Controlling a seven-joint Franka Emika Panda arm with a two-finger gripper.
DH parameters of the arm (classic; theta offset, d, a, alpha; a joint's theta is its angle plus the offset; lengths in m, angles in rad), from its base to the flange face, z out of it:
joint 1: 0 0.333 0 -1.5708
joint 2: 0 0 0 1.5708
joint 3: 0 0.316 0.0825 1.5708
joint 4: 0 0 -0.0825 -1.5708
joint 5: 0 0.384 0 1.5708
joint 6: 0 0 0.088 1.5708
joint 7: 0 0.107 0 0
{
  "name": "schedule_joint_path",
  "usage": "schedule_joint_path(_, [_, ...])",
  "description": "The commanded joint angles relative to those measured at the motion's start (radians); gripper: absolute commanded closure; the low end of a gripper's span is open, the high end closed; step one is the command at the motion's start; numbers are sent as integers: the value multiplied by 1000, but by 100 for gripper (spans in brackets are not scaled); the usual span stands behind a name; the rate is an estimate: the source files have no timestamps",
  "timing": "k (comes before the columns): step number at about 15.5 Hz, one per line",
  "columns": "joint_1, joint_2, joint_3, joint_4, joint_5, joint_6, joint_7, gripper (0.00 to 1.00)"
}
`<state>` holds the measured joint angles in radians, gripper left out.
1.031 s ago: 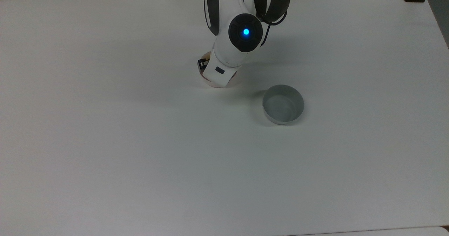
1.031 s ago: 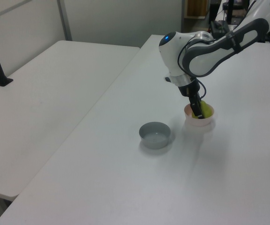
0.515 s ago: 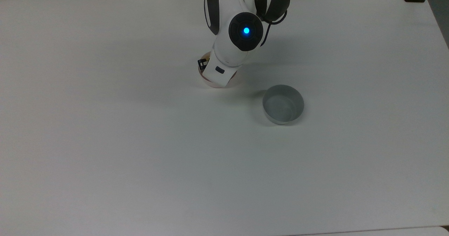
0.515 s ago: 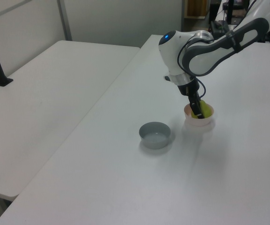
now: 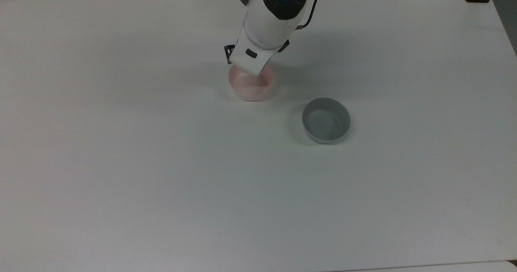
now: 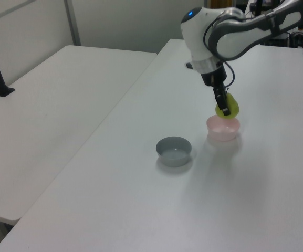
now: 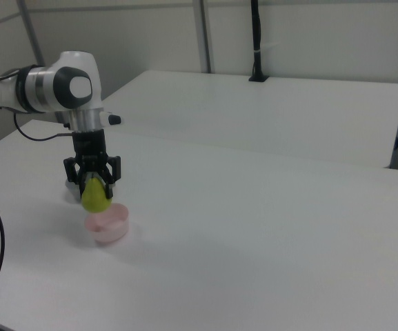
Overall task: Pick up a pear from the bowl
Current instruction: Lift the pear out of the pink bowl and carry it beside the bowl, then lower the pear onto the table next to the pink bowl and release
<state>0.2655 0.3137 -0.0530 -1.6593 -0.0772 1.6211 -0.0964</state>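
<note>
The gripper [image 7: 94, 185] is closed on the pear [image 7: 95, 196], one finger [image 7: 78, 178] on either side of the fruit. The pear hangs clear of the bowl [image 7: 107, 225], just above its rim at about 11 o'clock in the right view. In the left view the pear [image 6: 228, 106] sits directly above the bowl [image 6: 223, 128]. The bowl [image 5: 251, 85] stands upright on the white table [image 5: 161, 175]. A grey bowl [image 5: 326, 120] rests at roughly 4 o'clock from it in the top view, apart.
</note>
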Motion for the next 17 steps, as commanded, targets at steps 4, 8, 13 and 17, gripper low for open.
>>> schedule_joint_path(4, [-49,-51,-16,-5,-7,-35,-37,54])
schedule_joint_path(8, [-164,-44,-16,12,-19,-23,-86,54])
schedule_joint_path(13, [-285,4,-16,15,-49,48,-151,53])
schedule_joint_path(17, [-284,51,-16,10,-55,100,-131,51])
